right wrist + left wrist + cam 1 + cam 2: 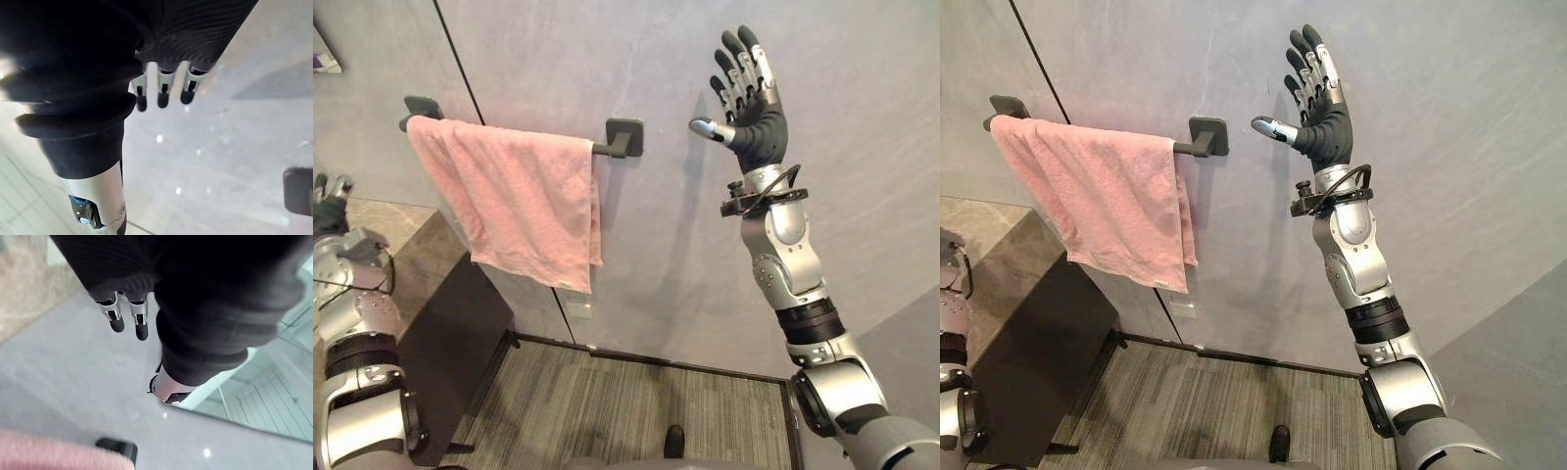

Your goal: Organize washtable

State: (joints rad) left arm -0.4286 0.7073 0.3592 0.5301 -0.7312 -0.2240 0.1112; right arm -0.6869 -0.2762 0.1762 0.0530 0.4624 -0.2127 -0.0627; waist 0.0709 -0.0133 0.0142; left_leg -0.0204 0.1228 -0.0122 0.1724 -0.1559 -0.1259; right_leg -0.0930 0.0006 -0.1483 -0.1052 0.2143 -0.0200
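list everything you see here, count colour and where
towel: 1, pink, draped over the towel bar
towel bar: 1, dark, mounted on the wall
wall: 1, grey, behind the bar
counter: 1, grey stone top on a dark base, lower left, below the towel
floor: 1, grey striped, at the bottom
right hand: 1, silver and dark, raised right of the bar, fingers straight
left hand: 1, silver and dark, far left, fingers relaxed

No text can be read; the pink towel [509, 196] carries a small illegible tag [573, 285].
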